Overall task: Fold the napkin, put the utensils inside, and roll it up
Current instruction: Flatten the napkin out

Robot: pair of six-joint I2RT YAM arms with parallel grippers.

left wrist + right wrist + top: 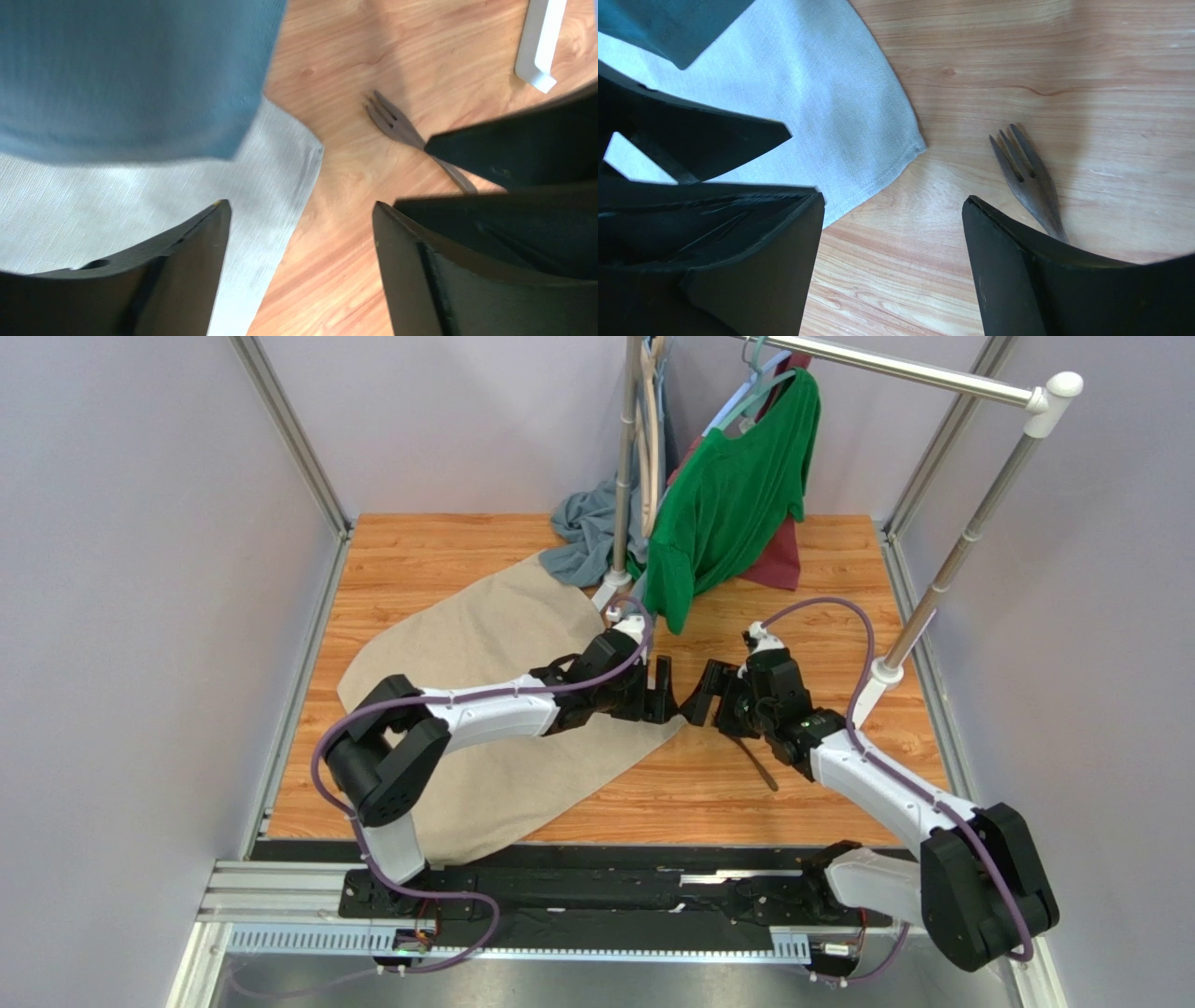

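Top: the napkin (pixel 491 686) lies flat on the surface (pixel 421 560), fork (pixel 765 767) apart off its right corner. Left wrist: left tool (pixel 300 210), jaws apart, over that corner. Right wrist: right tool (pixel 892 199), jaws apart, beside it. Limp, light cloth, I judge; pinch the corner hem.

Near the napkin (pixel 477 637) corner, left end effector (pixel 665 692) and right end effector (pixel 706 696) face to face

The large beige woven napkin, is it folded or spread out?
Spread out: the large beige woven napkin lies flat on the wooden table, no fold showing, the slim dark metal fork beside it.
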